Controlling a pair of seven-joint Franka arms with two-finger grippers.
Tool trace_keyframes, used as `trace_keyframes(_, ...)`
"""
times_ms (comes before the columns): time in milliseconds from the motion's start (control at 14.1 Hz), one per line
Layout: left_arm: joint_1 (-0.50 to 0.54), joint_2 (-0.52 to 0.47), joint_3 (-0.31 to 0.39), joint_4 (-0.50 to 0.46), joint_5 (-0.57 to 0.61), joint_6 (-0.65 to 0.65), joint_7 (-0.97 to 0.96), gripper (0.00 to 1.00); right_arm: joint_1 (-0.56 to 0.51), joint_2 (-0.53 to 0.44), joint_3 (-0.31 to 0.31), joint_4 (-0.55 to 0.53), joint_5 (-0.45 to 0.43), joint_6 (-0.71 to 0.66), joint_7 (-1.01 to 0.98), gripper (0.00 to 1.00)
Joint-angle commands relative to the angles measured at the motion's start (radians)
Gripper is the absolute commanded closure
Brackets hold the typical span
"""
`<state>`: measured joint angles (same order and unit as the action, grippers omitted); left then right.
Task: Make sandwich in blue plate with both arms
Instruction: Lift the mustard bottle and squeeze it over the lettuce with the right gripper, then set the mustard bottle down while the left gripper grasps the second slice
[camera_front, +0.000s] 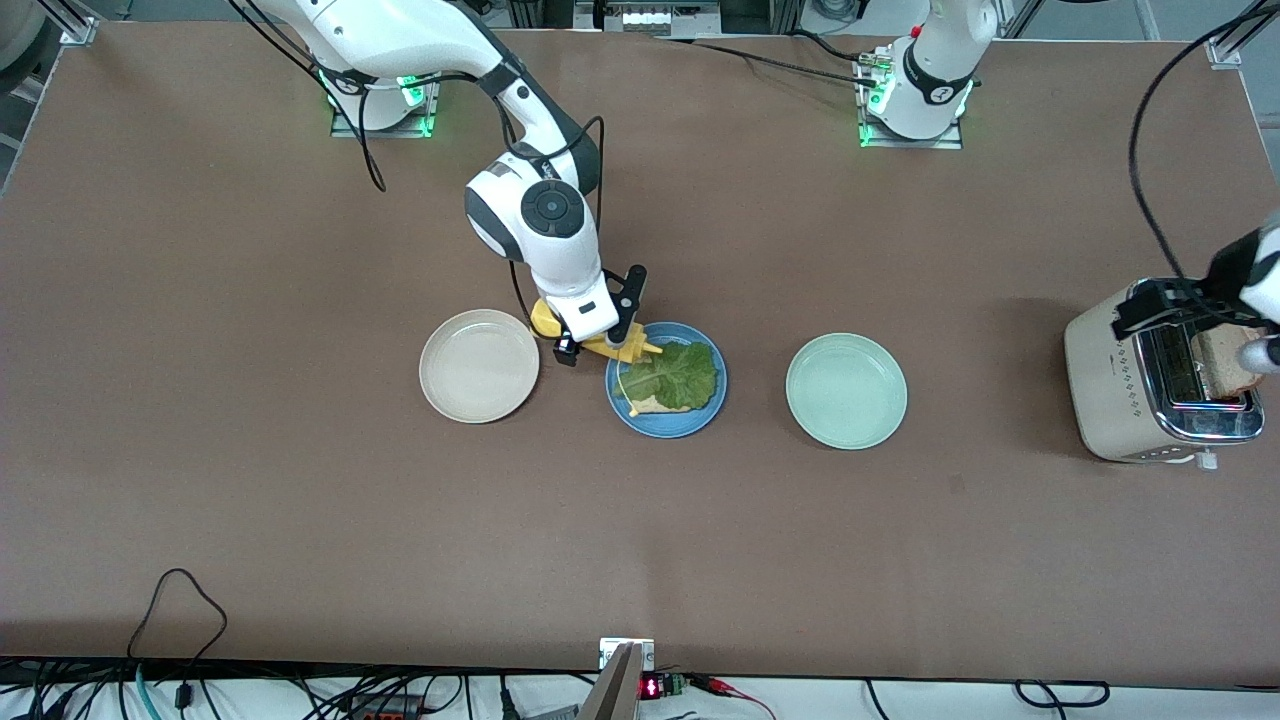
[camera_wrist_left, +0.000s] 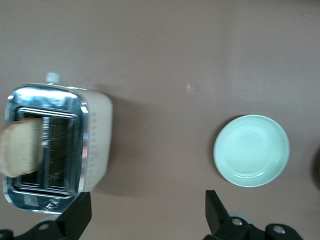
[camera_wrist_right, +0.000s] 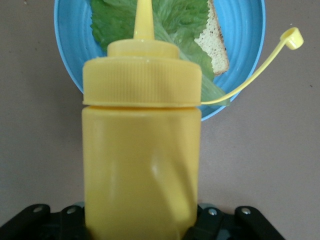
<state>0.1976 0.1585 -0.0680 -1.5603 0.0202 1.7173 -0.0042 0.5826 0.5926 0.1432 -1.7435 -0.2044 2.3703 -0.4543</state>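
The blue plate (camera_front: 700, 415) (camera_wrist_right: 245, 30) lies mid-table and holds a speckled bread slice (camera_front: 655, 404) (camera_wrist_right: 217, 47) with a green lettuce leaf (camera_front: 680, 375) (camera_wrist_right: 117, 20) on top. My right gripper (camera_front: 598, 338) (camera_wrist_right: 142, 227) is shut on a yellow squeeze bottle (camera_front: 543, 320) (camera_wrist_right: 142, 150). The bottle is tilted, with its nozzle over the lettuce and its cap (camera_wrist_right: 293, 38) dangling on a tether. A second bread slice (camera_front: 1222, 360) (camera_wrist_left: 20, 147) stands in the toaster (camera_front: 1110, 385) (camera_wrist_left: 97, 135). My left gripper (camera_front: 1165, 305) (camera_wrist_left: 146, 215) hangs open above the toaster, holding nothing.
A cream-white plate (camera_front: 479, 365) lies beside the blue plate toward the right arm's end. A pale mint-green plate (camera_front: 846, 390) (camera_wrist_left: 251, 150) lies between the blue plate and the toaster. Cables run along the table edge nearest the front camera.
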Motion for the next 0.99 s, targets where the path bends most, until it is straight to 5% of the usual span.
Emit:
trace_keyframes(0, 0.095, 0.062, -0.003, 0.026, -0.017, 0.001, 0.134, 0.0, 0.005, -0.007, -0.01, 0.025, -0.03, -0.016, 0.014, 1.0)
trace_keyframes(213, 0.208, 0.147, -0.003, 0.094, -0.011, -0.001, 0.246, 0.0, -0.079, -0.097, 0.005, -0.01, -0.029, -0.032, -0.01, 1.0)
trace_keyframes(497, 0.308, 0.217, -0.003, 0.098, -0.02, 0.001, 0.435, 0.0, -0.321, -0.264, 0.13, -0.109, -0.015, -0.101, -0.168, 1.0)
trace_keyframes(924, 0.375, 0.297, -0.003, 0.097, -0.014, 0.001, 0.555, 0.0, -0.7, -0.375, 0.254, -0.125, 0.303, -0.253, -0.669, 1.0)
